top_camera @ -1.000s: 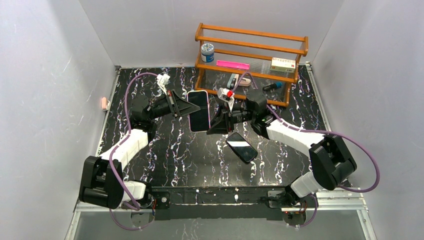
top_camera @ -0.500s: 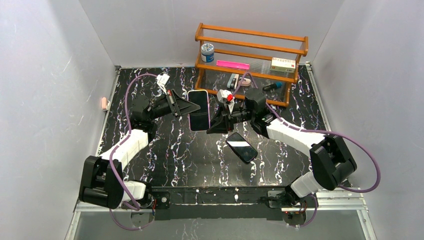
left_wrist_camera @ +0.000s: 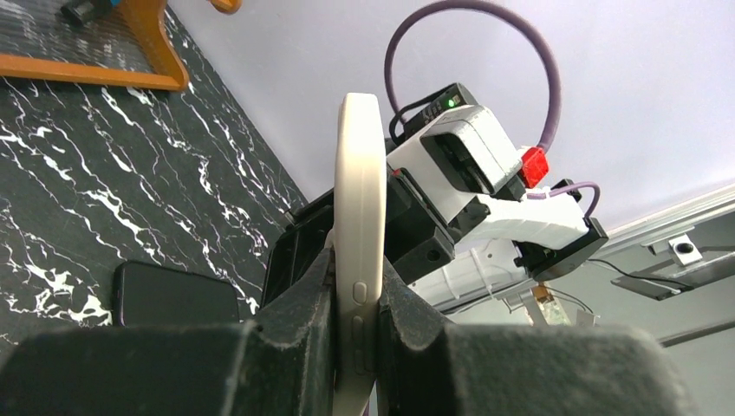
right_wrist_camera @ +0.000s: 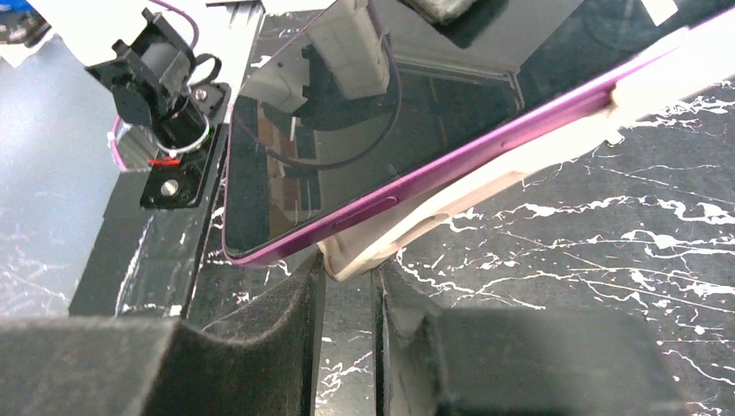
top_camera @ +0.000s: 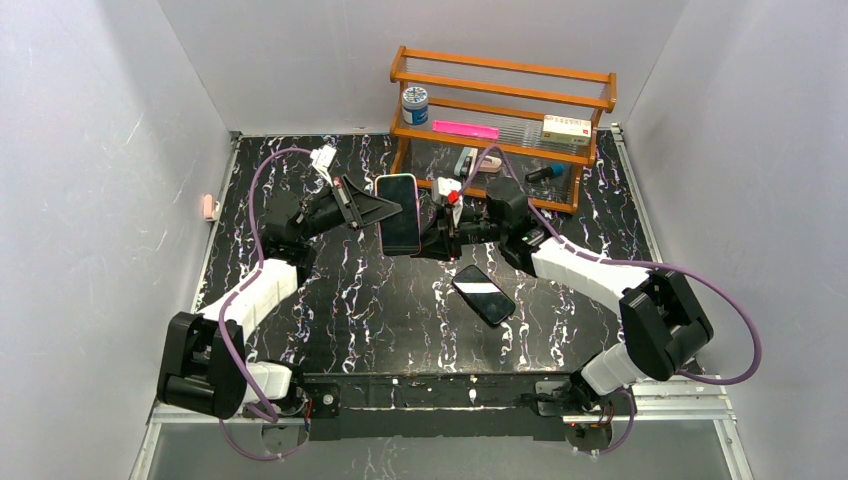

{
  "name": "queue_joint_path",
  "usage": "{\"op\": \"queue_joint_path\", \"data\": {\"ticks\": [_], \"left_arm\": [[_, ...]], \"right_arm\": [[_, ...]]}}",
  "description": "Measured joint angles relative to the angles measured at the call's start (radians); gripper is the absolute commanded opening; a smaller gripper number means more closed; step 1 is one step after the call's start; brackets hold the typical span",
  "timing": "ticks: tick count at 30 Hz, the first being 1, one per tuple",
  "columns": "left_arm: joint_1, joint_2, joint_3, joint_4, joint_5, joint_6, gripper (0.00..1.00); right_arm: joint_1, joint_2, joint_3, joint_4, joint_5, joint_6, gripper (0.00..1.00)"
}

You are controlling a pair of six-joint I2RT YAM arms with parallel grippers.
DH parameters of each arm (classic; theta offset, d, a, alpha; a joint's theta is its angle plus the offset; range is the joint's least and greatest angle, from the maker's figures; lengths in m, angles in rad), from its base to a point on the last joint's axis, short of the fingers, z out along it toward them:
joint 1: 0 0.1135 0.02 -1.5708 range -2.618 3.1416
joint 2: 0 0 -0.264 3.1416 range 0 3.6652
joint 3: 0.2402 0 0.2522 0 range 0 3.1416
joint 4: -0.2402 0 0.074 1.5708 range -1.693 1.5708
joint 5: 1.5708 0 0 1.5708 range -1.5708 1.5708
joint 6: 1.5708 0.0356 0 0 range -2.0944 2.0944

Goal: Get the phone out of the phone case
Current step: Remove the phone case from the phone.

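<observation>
Phone [top_camera: 398, 212] is up in the air over the desk [top_camera: 330, 300], screen toward the top camera. It sits btwn the two arms, just near of the wooden rack [top_camera: 500, 100]. The left arm [top_camera: 260, 285] has its jaws on the phone's left edge. The right arm [top_camera: 580, 265] has its jaws at the lower right corner. A second phone [top_camera: 483, 294] lies flat on the desk, nearer & to the right, apart from both.

Left wrist: the case [left_wrist_camera: 359, 199] shows edge-on, cream, w/ side buttons visible. The left jaws are clamped across its thickness low down, one pad per face.

Right wrist: purple phone rim w/ dark glass above it. At the near corner the cream case lip stands off the rim, w/ a gap showing. The right jaws are nearly together & look clamped on that loose corner, though pad contact is partly hidden.

Handling, as a judgement: the phone is stiff, fairly light, slick & has breakable glass. The case looks soft & bendy, so peel the case rather than pry the phone. Best hold is prob. the freed corner lip. The left jaws squeeze case & phone together, which may trap the phone. If that grip loosens, the phone could drop to the desk.
</observation>
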Motion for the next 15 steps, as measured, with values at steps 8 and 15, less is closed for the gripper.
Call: {"op": "queue_joint_path", "data": {"ticks": [8, 15], "left_arm": [[-0.003, -0.017, -0.019, 0.005, -0.038, 0.001, 0.00], [-0.004, -0.040, -0.037, 0.024, -0.080, -0.004, 0.00]], "right_arm": [[-0.019, -0.007, -0.083, 0.221, 0.003, 0.296, 0.23], [-0.032, -0.006, -0.118, 0.368, 0.007, 0.546, 0.31]]}}
